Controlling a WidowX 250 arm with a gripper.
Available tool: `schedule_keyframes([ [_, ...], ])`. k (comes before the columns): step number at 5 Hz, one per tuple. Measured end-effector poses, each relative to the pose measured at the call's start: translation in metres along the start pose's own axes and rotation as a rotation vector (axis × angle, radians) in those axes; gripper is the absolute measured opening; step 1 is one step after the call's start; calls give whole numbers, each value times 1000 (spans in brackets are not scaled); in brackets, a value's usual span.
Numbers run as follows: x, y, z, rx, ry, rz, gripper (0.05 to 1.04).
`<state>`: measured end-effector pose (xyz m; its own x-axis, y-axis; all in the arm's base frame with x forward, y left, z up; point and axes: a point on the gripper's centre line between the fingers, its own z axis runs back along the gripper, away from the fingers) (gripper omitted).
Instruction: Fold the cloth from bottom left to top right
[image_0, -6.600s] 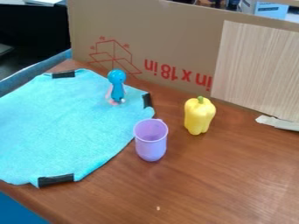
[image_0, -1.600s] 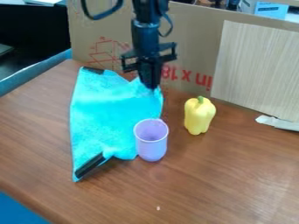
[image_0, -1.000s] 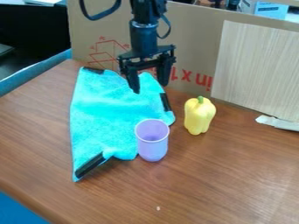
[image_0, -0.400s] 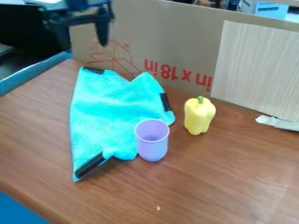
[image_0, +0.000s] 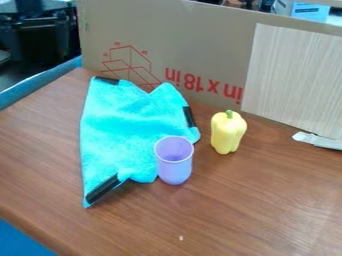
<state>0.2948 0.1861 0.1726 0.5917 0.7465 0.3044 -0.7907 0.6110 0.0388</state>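
The bright turquoise cloth (image_0: 130, 132) lies folded over on the left half of the table, narrowing to a point at its lower left. Its upper edge has a notch between two peaks. Dark strips mark its top left corner, right edge and lower tip. A purple cup (image_0: 174, 167) stands upright at the cloth's lower right edge, overlapping it in the view. At the upper left corner of the view, the black gripper (image_0: 41, 17) is dark against a dark background, well away from the cloth.
A yellow pepper (image_0: 228, 132) stands right of the cloth on the brown wooden table (image_0: 254, 210). Behind them rises a cardboard panel (image_0: 200, 45) with a pale wood-grain board (image_0: 294, 80) at right. A whitish strip (image_0: 318, 140) lies at the right edge.
The cloth, spread wide at first, is folded rightward, over the spot where a blue figure stood. The gripper has let it go, risen and moved to the upper left. Cup and pepper stay nearly in place.
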Motion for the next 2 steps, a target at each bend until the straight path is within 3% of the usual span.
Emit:
schedule_keyframes([
  [2, 0, 1, 0, 2, -1, 1, 1000],
])
